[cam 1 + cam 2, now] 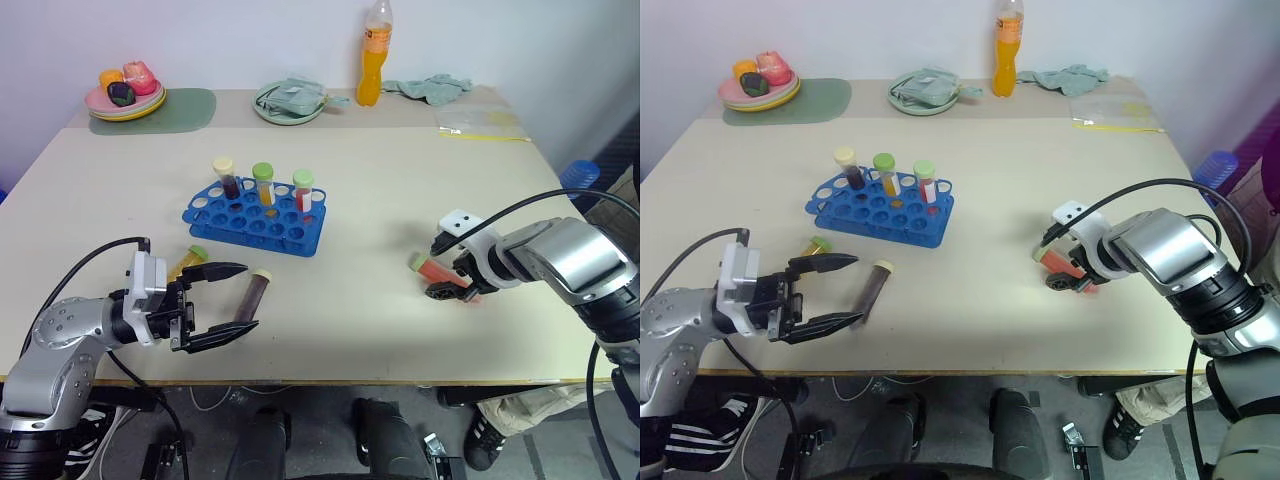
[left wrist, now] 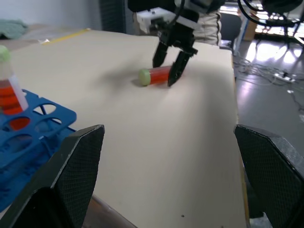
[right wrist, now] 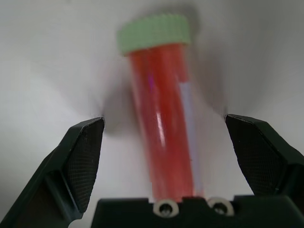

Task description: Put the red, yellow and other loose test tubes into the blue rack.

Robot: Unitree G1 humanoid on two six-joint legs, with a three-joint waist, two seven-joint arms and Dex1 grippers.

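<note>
In the head view, the red tube (image 1: 440,271) is seen lying at about 4 o'clock from the blue rack (image 1: 256,222), straddled by the right gripper (image 1: 452,278) — jaws apart. In the left wrist view, the left gripper (image 2: 166,178) is likewise spread, empty. In the right wrist view, the tube looks light, stiff and slick — best taken mid-barrel.

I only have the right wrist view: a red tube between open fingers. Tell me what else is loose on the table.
Observer: Two more tubes lie by the left gripper: a dark tube and a yellow tube.
Operator: Report the rack.
Observer: The blue rack holds three upright tubes in its back row.
Operator: Give the left gripper's state.
Observer: Open, holding nothing; the dark tube lies just beyond its fingertips.
</note>
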